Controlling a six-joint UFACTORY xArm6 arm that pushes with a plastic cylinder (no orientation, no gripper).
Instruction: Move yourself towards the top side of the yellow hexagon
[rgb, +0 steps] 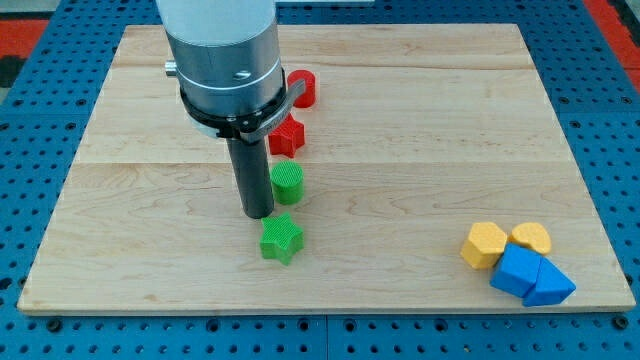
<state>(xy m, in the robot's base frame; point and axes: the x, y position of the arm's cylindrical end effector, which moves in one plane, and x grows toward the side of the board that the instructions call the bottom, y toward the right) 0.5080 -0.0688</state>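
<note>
The yellow hexagon (485, 245) lies near the view's bottom right, beside a second yellow block (531, 238) and two blue blocks (516, 270) (549, 283). My tip (260, 214) rests on the board left of centre, far to the left of the yellow hexagon. It stands just left of a green round block (287, 183) and just above a green star (281, 239).
A red star-like block (288, 134) and a red round block (302, 88) sit behind the rod near the view's top. The wooden board (400, 120) lies on a blue pegboard table (30, 180).
</note>
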